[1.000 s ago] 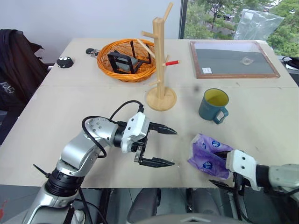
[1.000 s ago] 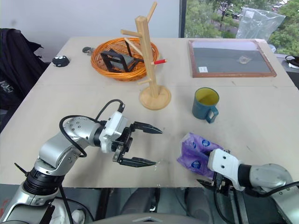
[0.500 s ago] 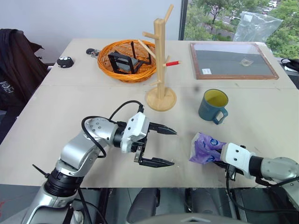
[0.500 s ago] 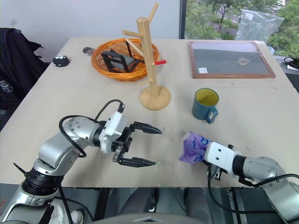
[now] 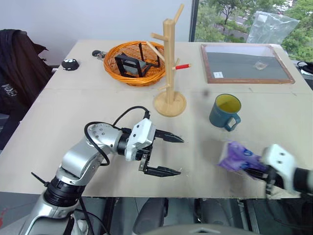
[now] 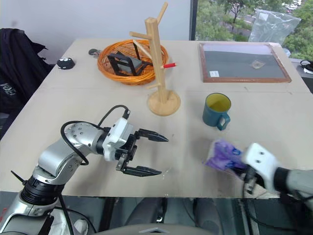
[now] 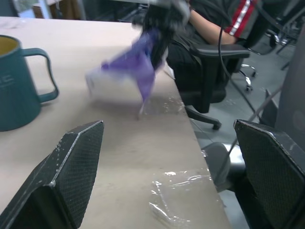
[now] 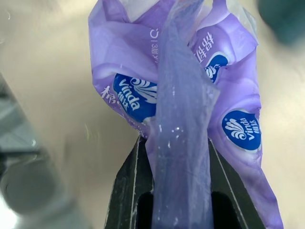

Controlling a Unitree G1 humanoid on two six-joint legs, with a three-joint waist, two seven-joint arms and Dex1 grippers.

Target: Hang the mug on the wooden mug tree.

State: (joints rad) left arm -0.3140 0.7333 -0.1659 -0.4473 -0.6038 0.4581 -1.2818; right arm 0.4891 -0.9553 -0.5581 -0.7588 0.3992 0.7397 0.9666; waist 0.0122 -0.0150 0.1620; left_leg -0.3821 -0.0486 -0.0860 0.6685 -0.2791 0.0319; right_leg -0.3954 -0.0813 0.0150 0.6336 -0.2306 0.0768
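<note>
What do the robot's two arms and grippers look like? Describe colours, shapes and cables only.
The left arm is silver-grey metal with rounded joints, a white wrist housing and looping black cables. The left gripper has two black pointed fingers with cross-hatched pads. The right gripper has black fingers too, behind a white housing.

The desk [image 5: 98, 103] is matt, pale board. The mug tree [image 5: 168, 68] is smooth light wood; the mug [image 5: 224, 111] looks glossy, glazed. The basket [image 5: 131, 73] is woven wicker. The purple packet [image 8: 186, 109] is thin, shiny, crinkled plastic, pinched between the right tool's [image 8: 178, 157] matt black fingers.
</note>
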